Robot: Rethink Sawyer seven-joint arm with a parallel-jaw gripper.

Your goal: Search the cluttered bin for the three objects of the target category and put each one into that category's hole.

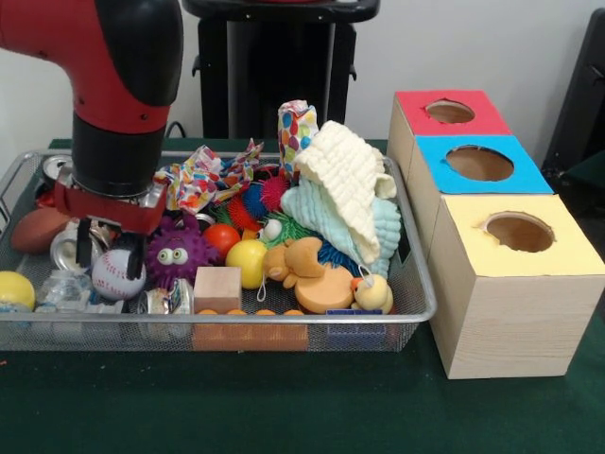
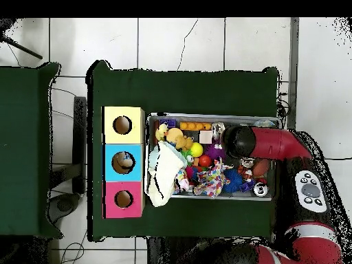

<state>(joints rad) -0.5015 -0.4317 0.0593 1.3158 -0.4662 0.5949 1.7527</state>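
The cluttered bin (image 1: pixel 421 312) is seen on the green table, just beside a row of three boxes, and it is still packed full of toys, so most of the job looks to be left. In the overhead view something pale can be made out inside the hole of the blue box (image 2: pixel 123 163), so maybe one thing has been dropped in there, but what it is cannot be told. The holes of the yellow box (image 1: pixel 515 284) and the red box (image 1: pixel 449 112) look dark and empty. Which kind of thing is being hunted for cannot be told from the pictures. The gripper (image 1: pixel 109 253) is held low in the bin at its end far from the boxes, right over a baseball (image 1: pixel 118 275). The two black fingers (image 1: pixel 83 243) are spread apart, and the ball is not pinched; one finger looks to be at the ball's top, though touching cannot be told for sure. Around it in the bin are seen a purple spiky ball with eyes (image 1: pixel 176 252), a yellow ball (image 1: pixel 247 262), a wooden block (image 1: pixel 218 288), an orange duck (image 1: pixel 307 271), a small yellow duck (image 1: pixel 372 293), a brown football (image 1: pixel 38 230), shiny cans (image 1: pixel 72 248) and a pile of soft cloths (image 1: pixel 345 203).
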